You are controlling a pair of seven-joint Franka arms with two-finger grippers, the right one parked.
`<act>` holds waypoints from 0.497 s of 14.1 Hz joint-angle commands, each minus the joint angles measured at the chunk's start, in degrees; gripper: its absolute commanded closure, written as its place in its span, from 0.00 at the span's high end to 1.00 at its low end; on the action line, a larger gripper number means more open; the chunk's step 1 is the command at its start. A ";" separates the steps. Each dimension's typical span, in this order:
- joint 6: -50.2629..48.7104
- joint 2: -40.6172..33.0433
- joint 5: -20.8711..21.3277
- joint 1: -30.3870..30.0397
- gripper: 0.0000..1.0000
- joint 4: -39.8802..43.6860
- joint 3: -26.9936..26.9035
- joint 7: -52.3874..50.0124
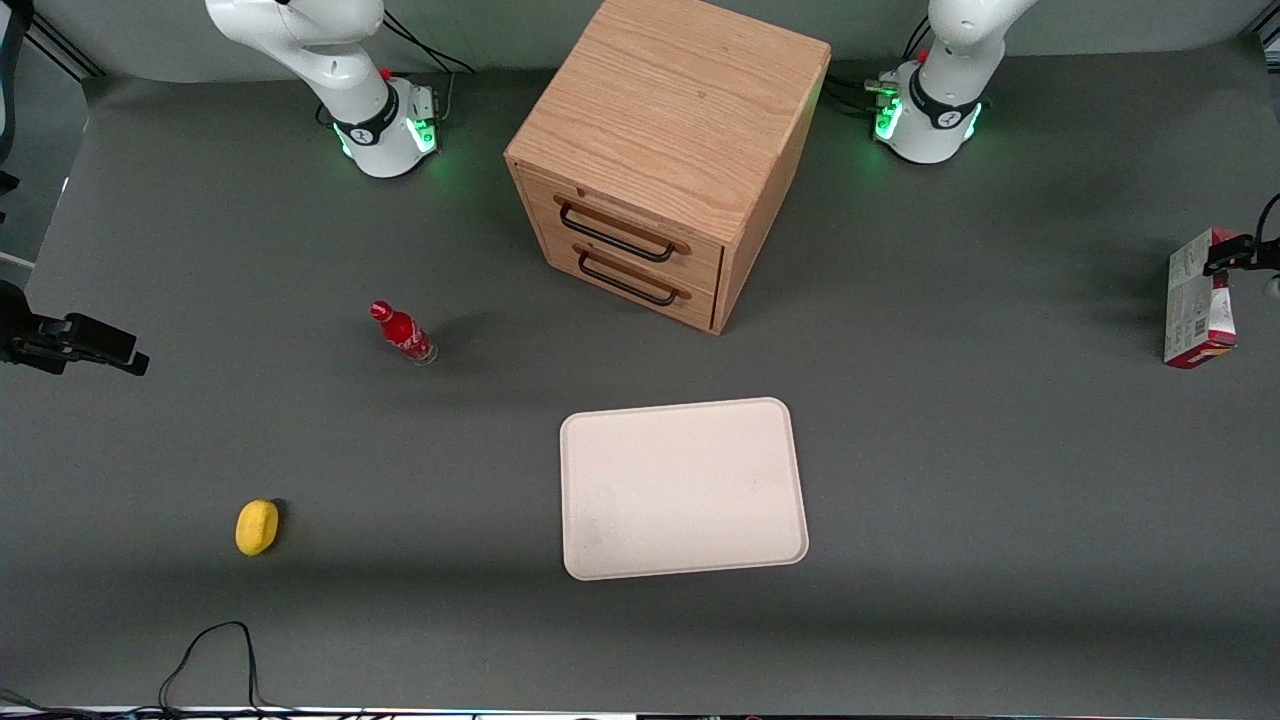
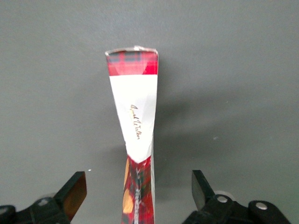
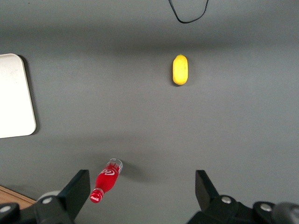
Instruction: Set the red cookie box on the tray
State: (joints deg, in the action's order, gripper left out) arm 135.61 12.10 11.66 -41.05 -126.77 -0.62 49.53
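Note:
The red cookie box point(image 1: 1200, 300) stands on end on the grey table, toward the working arm's end, with its pale printed back facing the front camera. My left gripper point(image 1: 1228, 258) is at the box's upper part. In the left wrist view the box point(image 2: 136, 112) rises between the two black fingers, and the gripper point(image 2: 138, 182) is open with a gap on each side of the carton. The cream-white tray point(image 1: 685, 490) lies flat with nothing on it, nearer the front camera than the wooden cabinet and well away from the box. One end of the tray point(image 3: 14, 93) shows in the right wrist view.
A wooden two-drawer cabinet point(image 1: 660, 150) stands at the table's middle. A small red bottle point(image 1: 403, 333) and a yellow lemon-like object point(image 1: 257, 526) sit toward the parked arm's end. A black cable point(image 1: 210, 650) loops at the table's near edge.

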 commanded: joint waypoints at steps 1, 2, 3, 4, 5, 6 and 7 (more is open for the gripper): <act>4.13 2.74 0.56 -0.87 1.00 -0.50 0.71 1.44; 4.57 3.18 0.56 -0.87 1.00 -0.41 0.71 1.45; 5.19 3.54 0.56 -0.87 1.00 -0.50 0.71 1.45; 5.28 3.89 0.56 -0.96 1.00 -0.41 0.71 1.45; 5.71 3.98 0.56 -0.96 1.00 -0.41 0.71 1.45; 5.89 4.24 0.56 -0.96 1.00 -0.41 0.71 1.45; 5.98 4.33 0.56 -0.96 0.99 -0.33 0.71 1.45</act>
State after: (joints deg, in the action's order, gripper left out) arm 140.73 16.59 11.67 -41.26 -127.05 -0.38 49.99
